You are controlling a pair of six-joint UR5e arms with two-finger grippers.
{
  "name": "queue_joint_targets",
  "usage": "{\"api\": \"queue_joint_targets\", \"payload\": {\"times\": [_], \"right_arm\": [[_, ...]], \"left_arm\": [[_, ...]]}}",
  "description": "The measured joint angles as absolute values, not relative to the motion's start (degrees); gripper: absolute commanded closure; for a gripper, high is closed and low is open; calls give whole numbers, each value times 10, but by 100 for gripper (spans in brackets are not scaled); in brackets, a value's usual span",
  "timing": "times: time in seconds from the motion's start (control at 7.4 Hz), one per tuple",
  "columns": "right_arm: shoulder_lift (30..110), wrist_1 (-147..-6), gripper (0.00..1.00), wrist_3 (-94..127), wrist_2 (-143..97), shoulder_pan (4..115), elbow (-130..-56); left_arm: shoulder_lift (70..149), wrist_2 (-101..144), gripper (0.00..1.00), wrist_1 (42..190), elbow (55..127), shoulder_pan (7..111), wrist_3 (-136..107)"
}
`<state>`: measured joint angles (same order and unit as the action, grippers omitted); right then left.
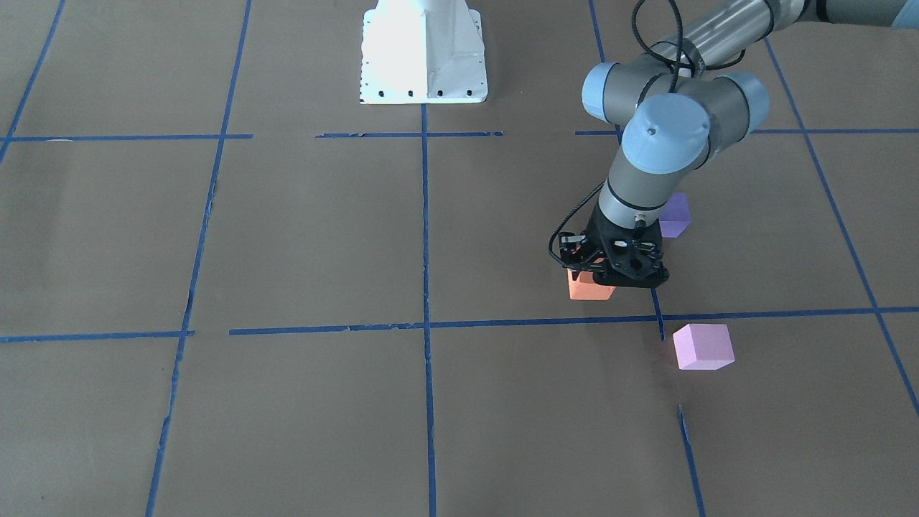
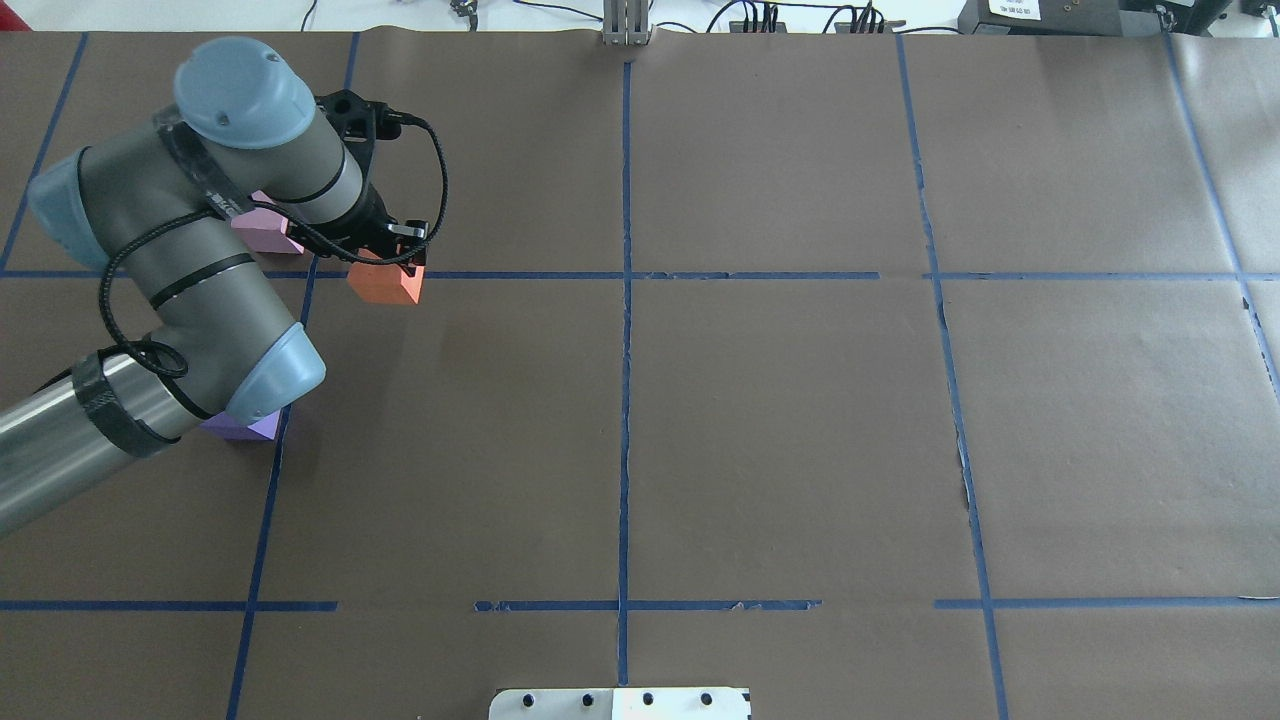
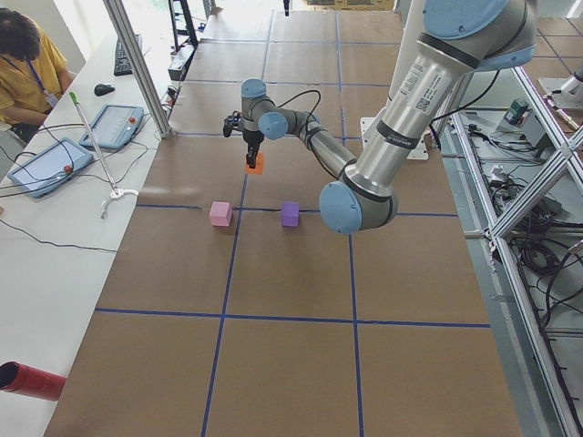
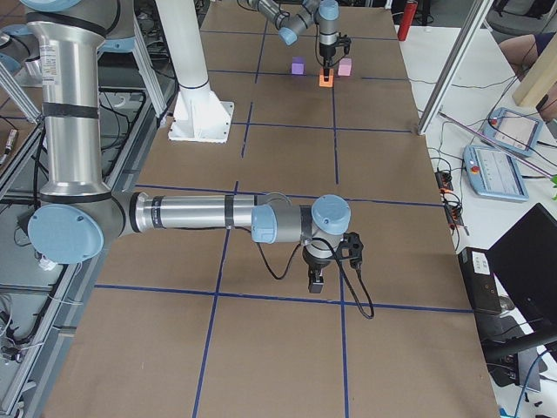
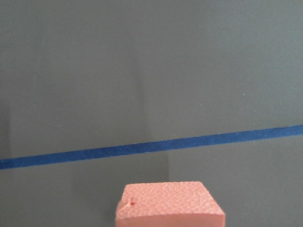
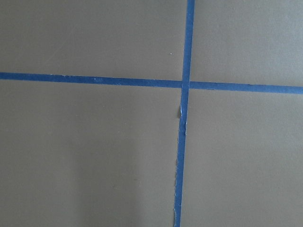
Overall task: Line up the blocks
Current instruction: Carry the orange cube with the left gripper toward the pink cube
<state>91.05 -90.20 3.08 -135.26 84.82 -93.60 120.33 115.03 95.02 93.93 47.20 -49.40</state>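
Observation:
My left gripper (image 1: 602,276) points down and is shut on the orange block (image 1: 589,287), held clear above the paper. The orange block also shows in the overhead view (image 2: 385,282) and at the bottom of the left wrist view (image 5: 169,204), near a blue tape line. The dark violet-purple block (image 1: 675,216) lies behind the left wrist, on the robot's side, partly hidden by the arm (image 2: 240,428). The pale pink-lilac block (image 1: 703,347) lies on the far side (image 2: 265,232). My right gripper (image 4: 318,280) hangs far off over a tape cross; I cannot tell if it is open or shut.
Blue tape lines (image 2: 625,275) grid the brown paper. The white robot base (image 1: 423,57) stands at the table's middle edge. An operator (image 3: 27,73) sits beside tablets at a side table, with a red cylinder (image 3: 32,380) near its end.

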Motion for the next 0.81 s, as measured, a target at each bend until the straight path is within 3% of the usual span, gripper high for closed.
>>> {"api": "queue_joint_targets", "payload": {"times": [0.41,0.81], "right_arm": [[911,-902,0,31,-1353,848,-936],[911,-902,0,31,-1353,848,-936]], "left_arm": [[1120,1171,72,955,962,542,-426],[1098,1230,72,960,947,559,-414]]}}
